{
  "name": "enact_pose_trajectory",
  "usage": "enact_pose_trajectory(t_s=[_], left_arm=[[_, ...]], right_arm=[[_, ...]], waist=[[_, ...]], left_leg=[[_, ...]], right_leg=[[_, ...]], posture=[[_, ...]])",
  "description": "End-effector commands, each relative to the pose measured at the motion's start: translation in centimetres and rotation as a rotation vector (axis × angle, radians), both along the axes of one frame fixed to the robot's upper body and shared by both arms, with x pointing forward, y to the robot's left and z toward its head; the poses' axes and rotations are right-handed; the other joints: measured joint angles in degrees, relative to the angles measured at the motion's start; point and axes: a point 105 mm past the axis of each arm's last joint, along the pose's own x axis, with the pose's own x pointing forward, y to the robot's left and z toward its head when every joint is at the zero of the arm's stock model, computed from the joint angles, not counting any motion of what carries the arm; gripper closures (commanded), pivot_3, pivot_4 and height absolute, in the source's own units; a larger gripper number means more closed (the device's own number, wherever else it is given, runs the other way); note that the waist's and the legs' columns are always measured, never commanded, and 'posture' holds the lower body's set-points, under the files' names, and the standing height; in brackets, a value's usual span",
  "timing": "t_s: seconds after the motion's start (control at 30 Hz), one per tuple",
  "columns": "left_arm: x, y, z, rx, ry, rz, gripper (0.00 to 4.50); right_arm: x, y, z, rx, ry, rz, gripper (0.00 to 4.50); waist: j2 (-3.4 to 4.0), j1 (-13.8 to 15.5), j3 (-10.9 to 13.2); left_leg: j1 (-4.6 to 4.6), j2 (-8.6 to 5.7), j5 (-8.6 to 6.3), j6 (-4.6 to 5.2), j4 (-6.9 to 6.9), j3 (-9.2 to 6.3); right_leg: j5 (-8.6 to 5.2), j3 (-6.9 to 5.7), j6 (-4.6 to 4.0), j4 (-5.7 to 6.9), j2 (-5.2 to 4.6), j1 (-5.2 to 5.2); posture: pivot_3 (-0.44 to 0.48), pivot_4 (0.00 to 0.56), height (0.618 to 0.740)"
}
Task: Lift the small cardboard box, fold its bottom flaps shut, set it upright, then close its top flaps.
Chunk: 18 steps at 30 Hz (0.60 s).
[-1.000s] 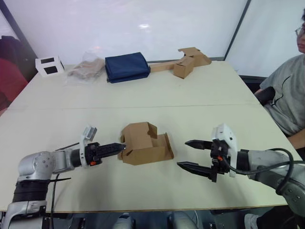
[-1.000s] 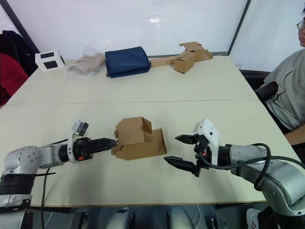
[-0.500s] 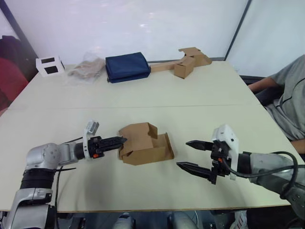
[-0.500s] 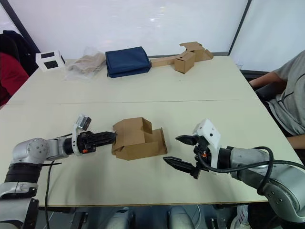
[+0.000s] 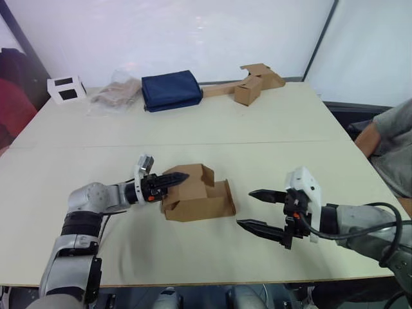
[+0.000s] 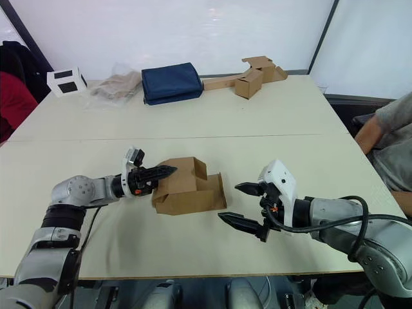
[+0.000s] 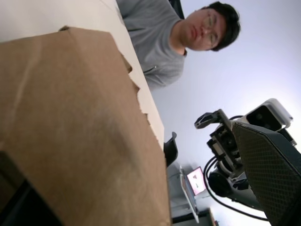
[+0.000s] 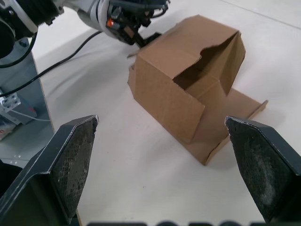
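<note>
Small cardboard box (image 5: 195, 195): plain brown corrugated, matte, lain on its side near the front middle of the pale surface (image 5: 257, 122), long axis running left to right, open end with notched flaps splayed flat toward the right gripper (image 5: 260, 210). The left gripper (image 6: 166, 171), fingers open, is laid against the box's upper left edge; the right gripper's fingers are spread wide, apart from the box.

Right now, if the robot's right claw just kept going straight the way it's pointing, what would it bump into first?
Most likely the small plain brown cardboard box lying on the table. The right claw is open, its two black fingers pointing across a bare stretch of tabletop toward the box's open end, nothing between them, though exact depth is hard to judge.
</note>
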Motion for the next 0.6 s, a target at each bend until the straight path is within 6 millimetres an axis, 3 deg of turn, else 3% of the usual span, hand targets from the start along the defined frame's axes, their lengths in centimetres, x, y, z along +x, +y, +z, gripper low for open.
enact_pose_trajectory(t_s=[0.03,0.2,0.3,0.6], left_arm=[[0.27,-0.04,0.68,-0.017,-0.015,0.001,0.0],[0.21,-0.68,0.92,-0.034,-0.006,-0.014,0.0],[0.23,-0.86,1.03,-0.04,-0.001,-0.016,0.71],[0.44,-0.68,1.5,-0.047,-0.017,0.004,4.05]], right_arm=[[-1.0,0.36,1.17,-0.004,-0.038,0.039,0.04],[-1.03,0.05,1.54,-0.023,-0.051,0.031,0.04],[-0.97,-0.01,1.55,-0.024,-0.051,0.029,0.0],[-0.96,0.17,0.97,-0.023,-0.04,0.034,0.0]], waist=[[0.0,0.03,0.0],[0.0,0.14,0.0],[0.0,0.1,0.0],[0.0,0.09,0.0]], left_leg=[[0.0,0.0,0.0,0.0,0.0,0.0],[0.0,-0.01,0.0,0.0,0.01,-0.01],[0.0,-0.01,0.0,0.0,0.01,-0.01],[0.0,-0.01,0.0,0.0,0.01,-0.01]], right_leg=[[0.0,0.0,0.0,0.0,0.0,0.0],[0.0,0.0,0.0,-0.01,-0.01,0.01],[0.0,0.0,0.0,-0.01,-0.01,0.02],[0.0,-0.01,0.0,-0.01,0.0,0.01]], posture=[[0.0,0.15,0.74],[0.0,0.15,0.74],[0.0,0.15,0.74],[0.0,0.15,0.74]])
